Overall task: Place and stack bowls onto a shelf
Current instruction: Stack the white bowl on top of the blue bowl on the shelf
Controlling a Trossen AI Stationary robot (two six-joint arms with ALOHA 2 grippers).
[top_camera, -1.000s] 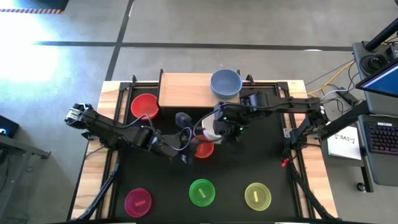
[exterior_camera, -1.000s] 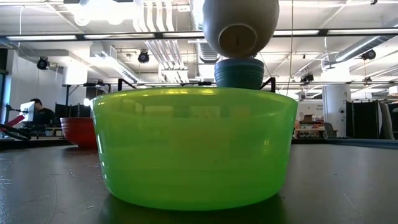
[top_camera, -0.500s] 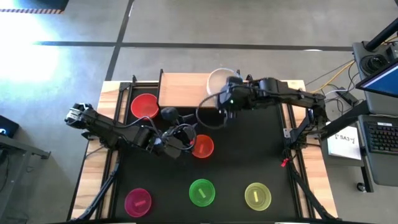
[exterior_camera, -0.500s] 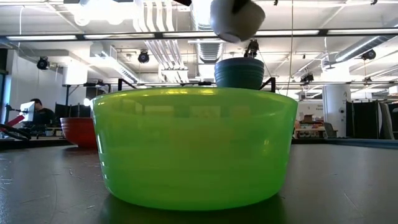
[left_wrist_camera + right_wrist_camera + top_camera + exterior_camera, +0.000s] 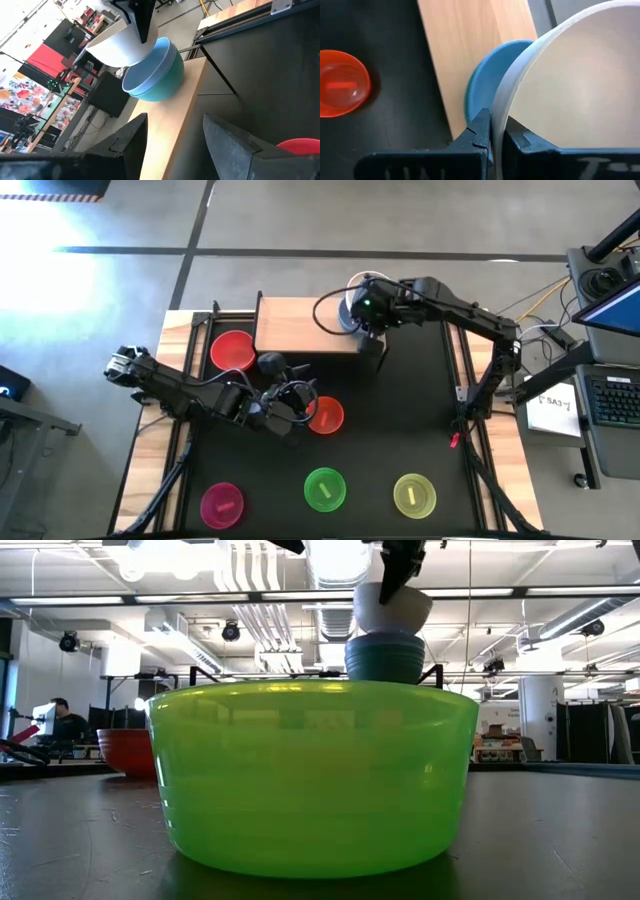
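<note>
Right tool: the right tool (image 5: pixel 366 308) hangs over the right end of the low light-wood shelf (image 5: pixel 295 326), its fingers (image 5: pixel 481 131) pinching the rim of a large round white plastic bowl (image 5: pixel 392 608).
White bowl: tilted, lowered partly into the blue-grey bowl (image 5: pixel 149 70), which sits nested in the teal bowl (image 5: pixel 385 659) on the shelf.
Left tool: the left tool (image 5: pixel 290 404) is held high over the black tabletop mat (image 5: pixel 400 430), fingers (image 5: pixel 231 142) spread, just beside the small orange-red bowl (image 5: pixel 325 415).
Other bowls: a large red bowl (image 5: pixel 232 350) stands left of the shelf; magenta (image 5: pixel 222 504), green (image 5: pixel 325 488) and yellow-green (image 5: pixel 414 494) bowls line the tabletop's near edge.
</note>
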